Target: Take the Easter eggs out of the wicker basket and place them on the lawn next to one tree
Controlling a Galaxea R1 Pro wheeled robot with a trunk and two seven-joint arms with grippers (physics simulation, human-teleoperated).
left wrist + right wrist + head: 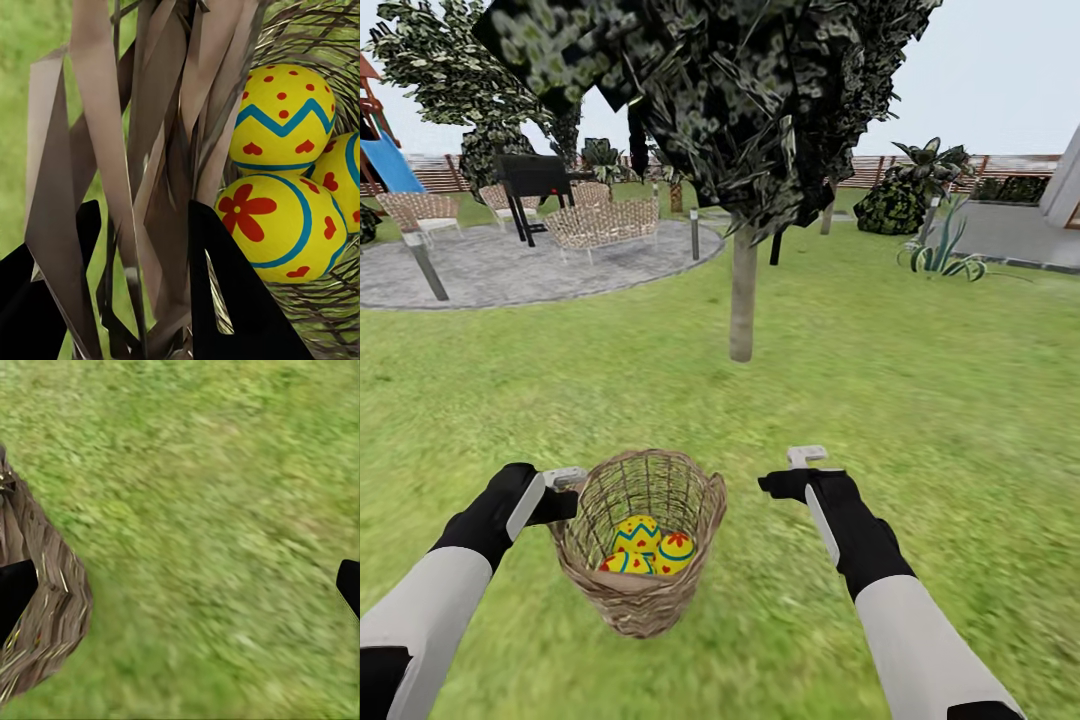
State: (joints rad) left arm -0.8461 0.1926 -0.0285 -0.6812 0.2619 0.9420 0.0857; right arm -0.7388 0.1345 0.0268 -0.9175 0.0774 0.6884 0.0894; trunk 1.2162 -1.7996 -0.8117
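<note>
Eggs [648, 548], yellow with blue zigzags, lie in wicker basket [650, 600].

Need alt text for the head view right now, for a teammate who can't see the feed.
A wicker basket holding three Easter eggs hangs above the lawn between the robot's two arms, the left gripper at its rim and the right gripper open over grass. A tree stands just beyond, with a patio and fence behind.
</note>
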